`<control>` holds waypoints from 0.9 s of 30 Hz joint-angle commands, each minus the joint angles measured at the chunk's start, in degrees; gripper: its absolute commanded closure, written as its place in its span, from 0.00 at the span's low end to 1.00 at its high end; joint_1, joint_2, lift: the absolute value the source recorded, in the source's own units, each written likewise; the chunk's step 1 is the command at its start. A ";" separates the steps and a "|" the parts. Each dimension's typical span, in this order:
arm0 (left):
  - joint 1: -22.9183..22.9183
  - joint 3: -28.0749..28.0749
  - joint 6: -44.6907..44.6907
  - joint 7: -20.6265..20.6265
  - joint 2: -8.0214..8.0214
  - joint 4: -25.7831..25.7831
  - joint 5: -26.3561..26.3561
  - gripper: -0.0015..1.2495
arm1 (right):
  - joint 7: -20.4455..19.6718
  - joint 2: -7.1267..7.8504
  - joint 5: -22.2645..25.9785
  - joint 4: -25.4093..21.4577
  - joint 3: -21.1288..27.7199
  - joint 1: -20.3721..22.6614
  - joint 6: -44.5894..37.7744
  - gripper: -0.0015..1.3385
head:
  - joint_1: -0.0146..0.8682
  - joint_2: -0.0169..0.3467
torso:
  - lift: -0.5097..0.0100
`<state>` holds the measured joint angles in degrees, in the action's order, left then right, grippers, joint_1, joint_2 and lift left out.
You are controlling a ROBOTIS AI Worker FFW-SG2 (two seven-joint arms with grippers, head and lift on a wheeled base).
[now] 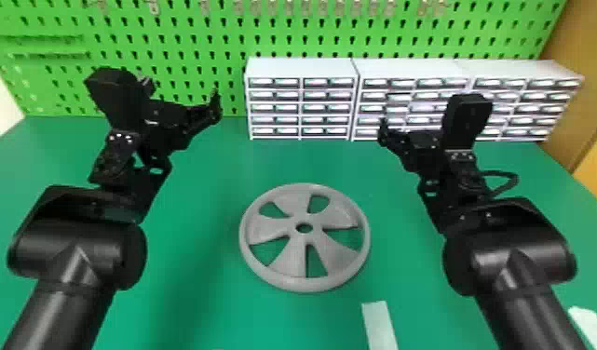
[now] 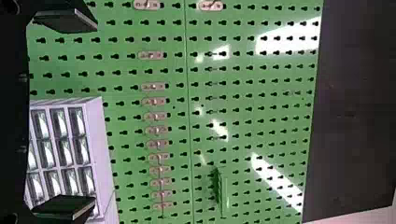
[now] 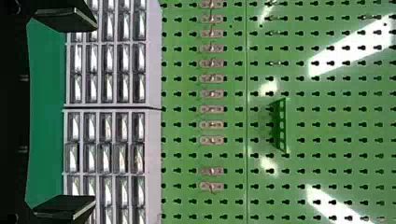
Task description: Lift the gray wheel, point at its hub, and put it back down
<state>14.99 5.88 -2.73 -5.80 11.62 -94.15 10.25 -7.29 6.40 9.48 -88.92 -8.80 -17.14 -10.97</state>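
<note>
At the middle of the green tabletop [image 1: 194,316], the gray wheel [image 1: 327,249] lies flat, its round hub [image 1: 293,227] facing up and pierced by a hole. Five openings between the broad spokes [image 1: 283,256] let the green surface show through, and the rim [image 1: 304,285] runs unbroken around them. Both end effectors are well apart from the wheel. Beyond it and off to its left, the left end effector [image 1: 181,90] hangs above the tabletop, released and grasping nothing, its two fingers [image 2: 65,207] standing wide apart in the left wrist view. Beyond the wheel and off to its right, the right end effector [image 1: 416,128] is likewise raised, released and unladen, with a broad gap between its fingers [image 3: 65,207] in the right wrist view. Nearer the robot than the wheel and a little to its right lies a pale strip [image 1: 380,326]; another pale piece [image 1: 590,326] sits much farther to the wheel's right, at the head view's edge. Well beyond the wheel, white drawer cabinets [image 1: 304,67] stand side by side, reaching from straight past it out to its right. Farther still from the wheel rises a green pegboard [image 1: 194,60] fitted with small metal hooks [image 3: 211,109].
</note>
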 commanded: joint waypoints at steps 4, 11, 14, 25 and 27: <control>2.06 2.91 0.97 0.00 2.71 1.60 1.79 0.00 | 0.00 0.63 0.45 0.15 0.36 0.09 0.60 0.01 | 0.80 0.18 | 0.81; 4.17 5.55 0.89 0.17 5.26 2.39 3.99 0.00 | 0.00 0.80 0.18 0.15 0.80 -0.52 0.78 0.01 | 0.80 0.18 | 0.81; 4.96 6.95 0.97 0.44 6.14 2.74 4.69 0.00 | 0.00 1.07 0.01 0.15 0.54 -0.61 0.60 0.01 | 0.80 0.18 | 0.81; 2.76 3.70 0.89 0.44 4.03 2.48 4.42 0.00 | 0.00 0.98 -0.08 0.15 0.36 -0.52 0.08 0.01 | 0.80 0.18 | 0.81; 2.50 3.09 0.89 0.44 3.59 2.30 3.55 0.00 | 0.00 0.89 -0.08 0.15 0.27 -0.70 0.08 0.01 | 0.80 0.18 | 0.81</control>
<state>18.08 10.19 -1.81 -5.36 16.07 -91.57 14.89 -7.29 7.36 9.40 -88.77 -8.38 -17.57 -10.87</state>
